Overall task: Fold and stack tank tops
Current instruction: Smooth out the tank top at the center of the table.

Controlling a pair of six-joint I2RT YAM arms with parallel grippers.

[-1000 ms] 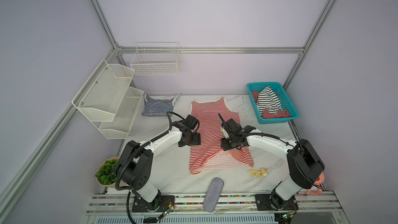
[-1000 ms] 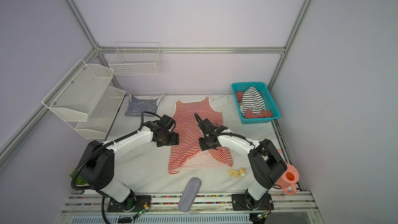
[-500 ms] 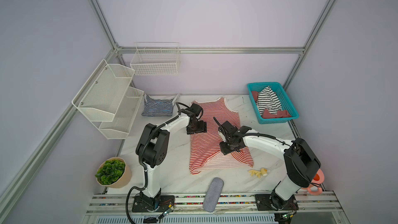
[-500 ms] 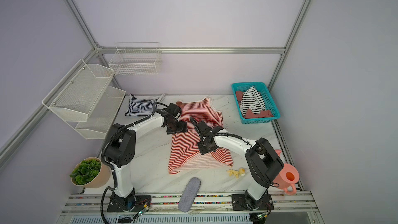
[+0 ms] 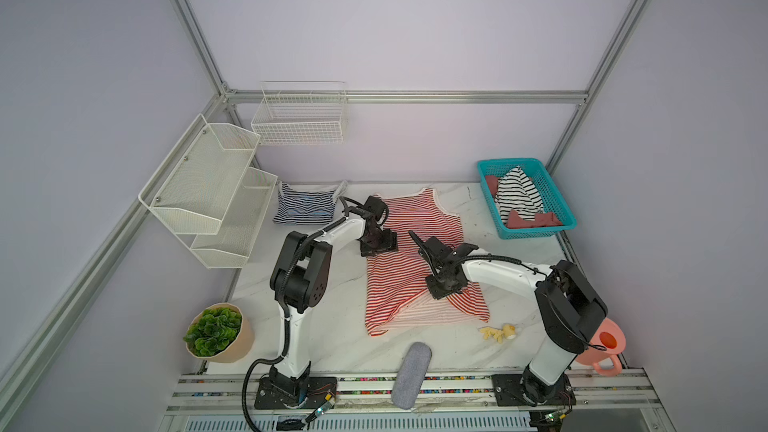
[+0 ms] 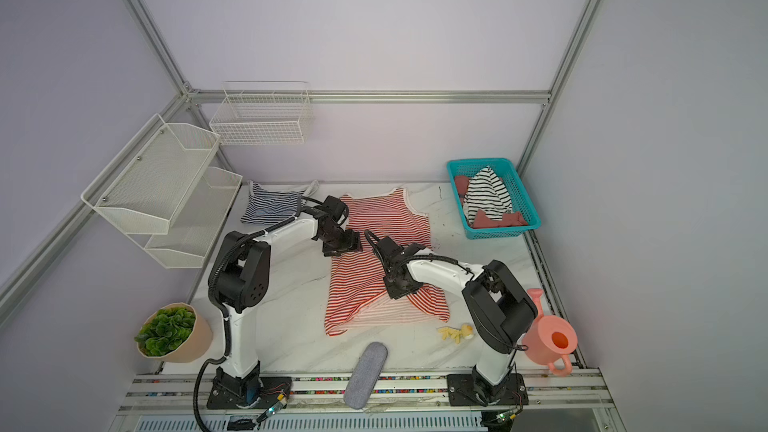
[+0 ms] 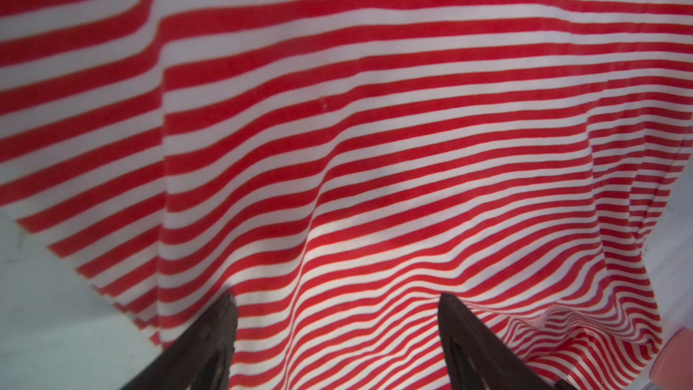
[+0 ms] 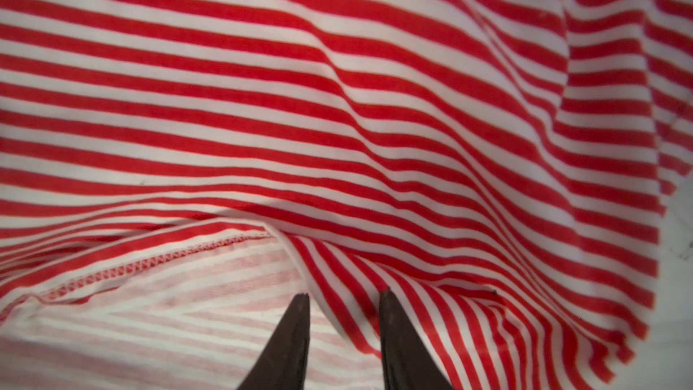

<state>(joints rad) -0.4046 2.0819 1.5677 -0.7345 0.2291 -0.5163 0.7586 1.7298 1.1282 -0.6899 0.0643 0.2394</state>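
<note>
The red-and-white tank top [image 5: 415,218] [image 6: 382,214] lies spread in the middle of the table, its lower right part turned over and rumpled. A navy-and-white tank top [image 5: 305,207] [image 6: 272,207] lies folded at the back left. My left gripper [image 5: 378,243] [image 7: 337,302] rests on the red top's left edge, open wide, with flat cloth between its fingers. My right gripper [image 5: 442,286] [image 8: 345,294] is down on the rumpled lower part. Its jaws stand narrow but still apart around a raised fold beside the hem.
At the back right a teal basket [image 5: 559,201] holds more cloth. A grey felt case [image 5: 411,376] lies at the front edge, a yellow toy [image 5: 498,332] near the red top's corner. A plant pot [image 5: 218,334], a pink watering can [image 5: 602,347] and white wire shelves [image 5: 208,193] flank the table.
The left gripper slid a little towards the back along the red top's left edge as its arm reared up. The right gripper dropped slightly nearer and its jaws narrowed around the fold.
</note>
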